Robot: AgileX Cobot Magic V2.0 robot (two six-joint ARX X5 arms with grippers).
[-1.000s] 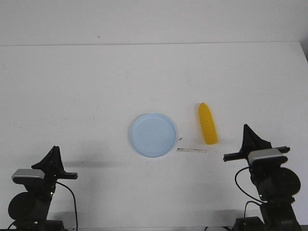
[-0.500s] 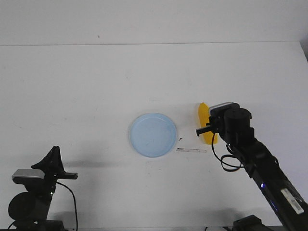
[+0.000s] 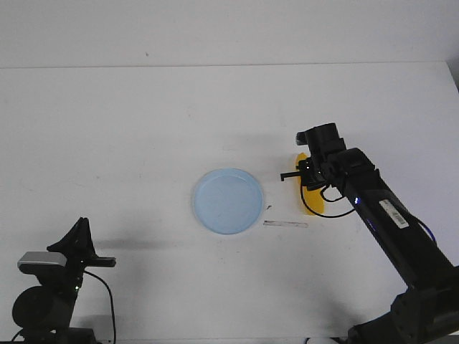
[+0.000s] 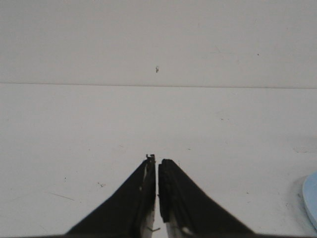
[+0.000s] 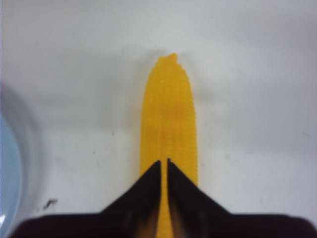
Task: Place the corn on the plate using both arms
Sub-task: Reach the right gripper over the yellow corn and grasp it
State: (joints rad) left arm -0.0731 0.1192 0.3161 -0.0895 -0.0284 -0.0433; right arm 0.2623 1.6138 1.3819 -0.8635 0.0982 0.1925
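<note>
I see the right gripper (image 5: 164,166) now advanced over the corn (image 5: 169,124), jaws nearly closed | left gripper (image 4: 157,163) parked, jaws narrow | plate (image 3: 228,201) bare.

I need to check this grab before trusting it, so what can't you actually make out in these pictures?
- Front view: the right gripper hides the middle of the corn.
- Right wrist view: corn's near end hidden behind the gripper; whether it touches the corn is unclear.
- Left wrist view: plate cut off by the edge.
</note>
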